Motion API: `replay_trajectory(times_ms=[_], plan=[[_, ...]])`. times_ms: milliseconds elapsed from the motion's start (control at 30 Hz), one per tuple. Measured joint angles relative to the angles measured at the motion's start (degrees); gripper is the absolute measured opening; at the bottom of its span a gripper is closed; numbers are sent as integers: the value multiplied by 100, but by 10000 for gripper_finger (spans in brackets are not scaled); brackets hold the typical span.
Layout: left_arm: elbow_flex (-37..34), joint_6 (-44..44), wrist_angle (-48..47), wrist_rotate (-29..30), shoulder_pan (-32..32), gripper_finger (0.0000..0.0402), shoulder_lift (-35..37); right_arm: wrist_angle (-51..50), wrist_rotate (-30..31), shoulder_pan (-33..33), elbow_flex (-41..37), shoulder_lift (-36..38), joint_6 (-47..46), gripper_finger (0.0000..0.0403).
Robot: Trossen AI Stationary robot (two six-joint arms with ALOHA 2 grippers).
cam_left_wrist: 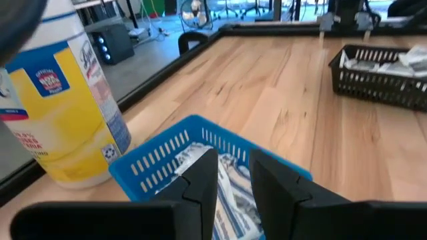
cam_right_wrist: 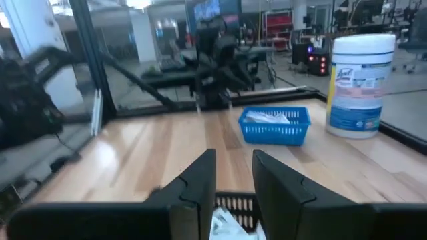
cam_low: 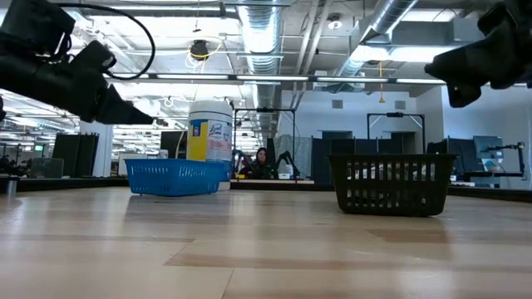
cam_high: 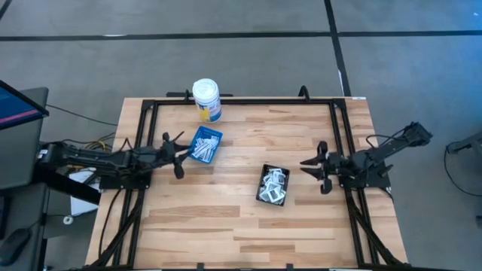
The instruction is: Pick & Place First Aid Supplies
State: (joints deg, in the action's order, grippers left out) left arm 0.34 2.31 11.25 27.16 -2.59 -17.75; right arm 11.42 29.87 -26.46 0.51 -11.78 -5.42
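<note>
High view: we note the first aid packets (cam_high: 203, 146) heaped in the blue tray (cam_high: 214, 135), with a second heap (cam_high: 273, 186) in the black tray (cam_high: 263, 175) mid-table. The white wipes canister (cam_high: 206, 99) stands just behind the blue tray. The left gripper (cam_high: 179, 150) sits beside the blue tray; the right gripper (cam_high: 322, 166) sits near the black tray, apart from it. Both look empty.

Low view: both trays rest on the wooden table (cam_low: 266, 249); the arms hang above, touching nothing.

Left wrist view: the fingers (cam_left_wrist: 200, 180) stand a little apart with nothing between them, just over the blue tray's packets (cam_left_wrist: 230, 180).

Right wrist view: jaws likewise slightly parted and empty, over the black tray's white packets (cam_right_wrist: 223, 223).

Handling, our judgement: the packets are light, thin paper, limp and likely slick, overlapping loosely. We would pinch one by a raised edge or corner; a deep grab probably lifts several.
</note>
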Motion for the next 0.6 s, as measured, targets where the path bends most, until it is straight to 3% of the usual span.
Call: replay_trajectory(times_ms=[267, 600], plan=[[2, 1, 18, 0, 0, 88, -335, -766, -203, -15, 1, 697, 378, 92], [2, 0, 40, 0, 0, 88, -444, -757, -165, -11, 1, 658, 396, 92]])
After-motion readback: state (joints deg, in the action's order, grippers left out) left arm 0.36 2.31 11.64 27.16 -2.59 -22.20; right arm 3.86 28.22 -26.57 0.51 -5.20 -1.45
